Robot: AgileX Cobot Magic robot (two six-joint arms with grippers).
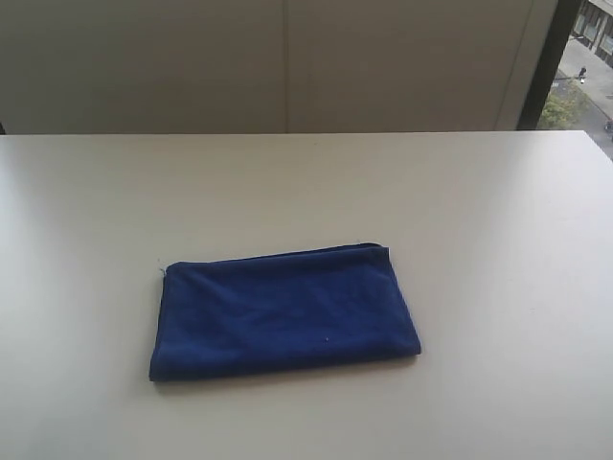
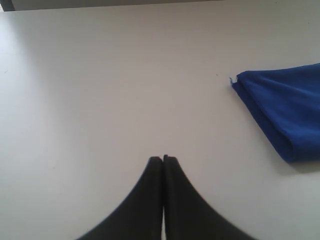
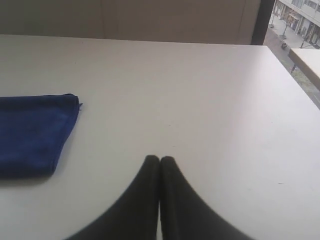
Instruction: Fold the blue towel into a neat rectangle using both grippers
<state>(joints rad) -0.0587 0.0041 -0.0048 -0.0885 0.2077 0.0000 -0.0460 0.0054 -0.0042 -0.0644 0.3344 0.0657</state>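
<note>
Black and tapering, the left pincer (image 2: 163, 159) has its two fingers pressed together with nothing between them, over the pale worktop (image 2: 100, 100). The right pincer (image 3: 159, 159) is likewise closed on itself and empty. Neither touches the blue towel (image 1: 283, 311), which lies apart from both, between them, near the middle of the worktop. It is folded into a flat, slightly skewed rectangle with layered edges. Beyond the worktop's far edge stands a plain wall (image 1: 287, 57).

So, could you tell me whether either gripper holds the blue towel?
No; the left gripper and right gripper are shut, clear of the blue towel.
</note>
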